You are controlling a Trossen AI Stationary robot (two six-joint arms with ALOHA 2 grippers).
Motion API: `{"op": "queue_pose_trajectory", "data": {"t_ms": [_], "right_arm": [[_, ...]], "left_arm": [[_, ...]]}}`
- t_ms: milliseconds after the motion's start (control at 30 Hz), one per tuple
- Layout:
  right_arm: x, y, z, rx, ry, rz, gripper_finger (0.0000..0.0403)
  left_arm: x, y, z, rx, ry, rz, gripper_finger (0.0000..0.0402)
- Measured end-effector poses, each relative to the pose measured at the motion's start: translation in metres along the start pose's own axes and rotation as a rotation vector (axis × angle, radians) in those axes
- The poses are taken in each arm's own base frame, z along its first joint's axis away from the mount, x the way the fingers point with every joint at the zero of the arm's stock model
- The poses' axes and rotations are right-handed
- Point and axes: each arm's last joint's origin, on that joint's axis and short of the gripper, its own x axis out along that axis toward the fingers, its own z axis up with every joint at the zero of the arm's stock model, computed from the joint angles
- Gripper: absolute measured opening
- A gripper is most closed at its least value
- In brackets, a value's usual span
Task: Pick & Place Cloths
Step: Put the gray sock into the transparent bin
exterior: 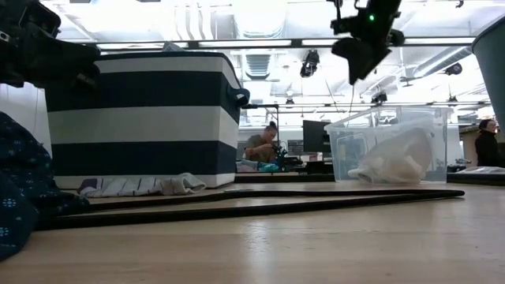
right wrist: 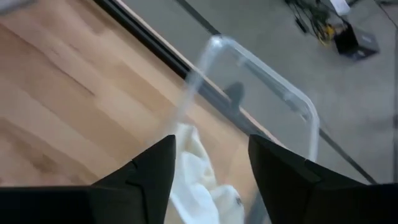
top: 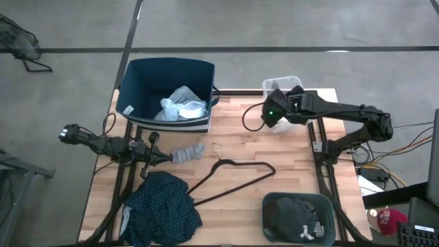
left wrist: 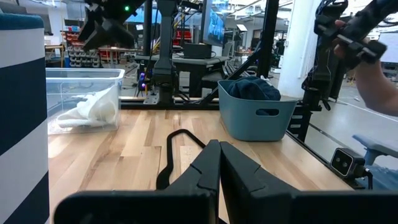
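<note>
My left gripper (top: 167, 156) (left wrist: 217, 148) hovers shut above the table's left side, just left of a grey sock (top: 187, 152) (exterior: 142, 186) that lies flat on the wood. The dark teal dotted garment (top: 161, 209) is heaped at the near left corner. My right gripper (top: 273, 113) (right wrist: 211, 165) is open and raised over a clear bin (top: 282, 84) (exterior: 394, 118), where a white cloth (right wrist: 196, 171) (exterior: 394, 158) rests on the bottom. A pale blue garment (top: 182, 106) lies in the striped navy basket (top: 137, 82). A black garment with a white logo (top: 298, 219) fills the grey-green tub (top: 329, 202).
A thin black wire hanger (top: 233, 175) lies across the middle of the table, its near end by the dotted garment. The basket and clear bin stand at the far edge, the tub at the near right corner. Bare wood lies between them. A person's arm (left wrist: 379, 81) shows beyond the table.
</note>
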Motion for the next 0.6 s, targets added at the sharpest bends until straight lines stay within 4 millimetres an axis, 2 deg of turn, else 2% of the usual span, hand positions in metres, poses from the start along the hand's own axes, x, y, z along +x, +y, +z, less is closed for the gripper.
{"op": "queue_pose_trajectory", "data": {"t_ms": [400, 600], "right_arm": [[-0.032, 0.018, 0.002, -0.055, -0.109, 0.119, 0.0127], [-0.040, 0.026, 0.001, -0.054, -0.147, 0.161, 0.0088]], "left_arm": [[0.000, 0.000, 0.000, 0.000, 0.000, -0.001, 0.0010], [0.000, 0.000, 0.000, 0.000, 0.000, -0.001, 0.0010]]}}
